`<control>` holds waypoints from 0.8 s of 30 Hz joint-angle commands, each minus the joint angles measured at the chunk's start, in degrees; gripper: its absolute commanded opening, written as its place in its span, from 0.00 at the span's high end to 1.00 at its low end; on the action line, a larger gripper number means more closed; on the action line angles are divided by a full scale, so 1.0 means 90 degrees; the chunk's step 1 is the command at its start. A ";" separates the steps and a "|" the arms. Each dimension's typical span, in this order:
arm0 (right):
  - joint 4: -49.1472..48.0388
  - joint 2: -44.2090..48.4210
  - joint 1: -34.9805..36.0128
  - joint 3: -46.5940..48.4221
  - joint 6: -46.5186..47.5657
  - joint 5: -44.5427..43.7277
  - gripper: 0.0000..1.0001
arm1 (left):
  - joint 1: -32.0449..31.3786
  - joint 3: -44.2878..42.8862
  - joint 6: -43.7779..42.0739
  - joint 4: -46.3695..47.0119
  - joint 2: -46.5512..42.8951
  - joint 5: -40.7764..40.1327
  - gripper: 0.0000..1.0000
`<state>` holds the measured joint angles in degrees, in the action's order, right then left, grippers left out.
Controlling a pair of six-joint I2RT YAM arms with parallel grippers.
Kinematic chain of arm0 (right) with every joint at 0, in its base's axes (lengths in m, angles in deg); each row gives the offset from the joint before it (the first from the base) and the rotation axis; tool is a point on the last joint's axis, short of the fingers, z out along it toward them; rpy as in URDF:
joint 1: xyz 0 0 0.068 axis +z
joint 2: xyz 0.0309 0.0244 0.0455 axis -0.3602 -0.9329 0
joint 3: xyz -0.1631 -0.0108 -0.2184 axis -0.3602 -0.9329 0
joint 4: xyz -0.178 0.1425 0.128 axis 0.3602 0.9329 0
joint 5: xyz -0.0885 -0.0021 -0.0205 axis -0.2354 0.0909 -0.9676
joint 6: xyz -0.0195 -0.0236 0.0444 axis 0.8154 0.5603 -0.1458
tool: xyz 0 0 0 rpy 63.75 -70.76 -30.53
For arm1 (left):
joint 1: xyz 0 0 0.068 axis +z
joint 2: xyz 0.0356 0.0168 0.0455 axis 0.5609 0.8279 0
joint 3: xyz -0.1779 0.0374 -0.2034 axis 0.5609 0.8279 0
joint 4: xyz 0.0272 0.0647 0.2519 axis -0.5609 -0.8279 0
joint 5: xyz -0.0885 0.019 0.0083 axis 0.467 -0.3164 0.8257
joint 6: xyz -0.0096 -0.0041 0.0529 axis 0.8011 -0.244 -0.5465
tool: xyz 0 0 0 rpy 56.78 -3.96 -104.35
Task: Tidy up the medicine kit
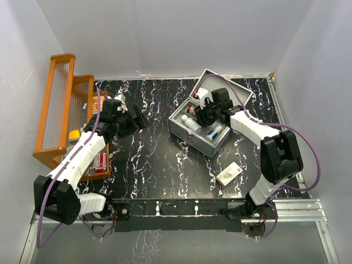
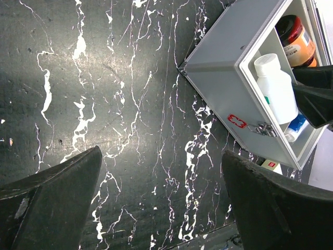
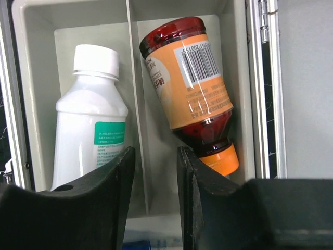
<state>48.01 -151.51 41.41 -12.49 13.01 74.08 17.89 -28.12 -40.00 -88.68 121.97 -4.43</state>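
At the near edge of the black, white-veined marble-pattern tabletop [image 1: 154, 165], toward its right corner, a small cream cardboard box [image 1: 229, 174] with a printed label lies flat, apart from everything else.

Farther in, over bare tabletop left of centre, the left gripper [image 2: 161, 153] hangs with its jaws spread wide and nothing between them.

The medicine kit [image 1: 187, 136], a rectangular light-grey metal case with a red cross mark and a latch on its near wall, sits right of the tabletop's centre, turned at an angle to the edges. Its hinged lid [image 3: 307, 78] stands open toward the far right corner.

The right gripper [image 3: 156, 153] hovers just above the kit's interior, its jaws a narrow way apart and clamping nothing; the gap lines up with a divider wall.

On one side of that divider a white plastic bottle [image 3: 91, 120] with a white cap and a green label lies flat. On the other a dark-red bottle [image 3: 197, 88] with an orange label and orange cap lies tilted, cap end beside one finger [image 3: 195, 177]; whether they touch I cannot tell.

A separate compartment holds a blue-and-white item [image 1: 214, 132], too small to identify.

Along the left edge stands an orange wooden rack [image 1: 55, 104] with small packages in it.
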 commanded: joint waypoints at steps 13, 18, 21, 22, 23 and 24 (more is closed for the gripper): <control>0.0331 0.1194 -0.0128 0.1141 -0.0985 -0.1486 0.57 | 0.0012 0.0076 -0.0037 -0.0006 -0.0437 -0.0039 0.01; 0.0212 0.1448 -0.0221 0.1406 -0.2022 -0.3584 0.51 | 0.0016 0.0090 -0.0042 -0.0056 -0.0631 -0.0277 0.01; 0.0391 0.1493 -0.0544 0.1615 -0.2652 -0.4467 0.48 | 0.0012 0.0165 -0.0137 -0.0047 -0.0781 -0.0314 0.01; 0.0539 0.1496 -0.0796 0.1695 -0.2982 -0.4454 0.48 | 0.0013 0.0190 -0.0177 -0.0031 -0.0834 -0.0317 0.01; 0.0679 0.1514 -0.1109 0.1763 -0.3273 -0.4289 0.47 | 0.0011 0.0219 -0.0218 -0.0021 -0.0899 -0.0343 0.01; 0.0738 0.1573 -0.1416 0.1749 -0.3511 -0.4140 0.47 | 0.0015 0.0241 -0.0260 -0.0036 -0.0951 -0.0410 0.01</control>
<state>52.82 -140.17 36.82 -0.49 -6.61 43.79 17.89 -27.16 -40.43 -89.03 116.79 -6.42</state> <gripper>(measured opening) 0.524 0.985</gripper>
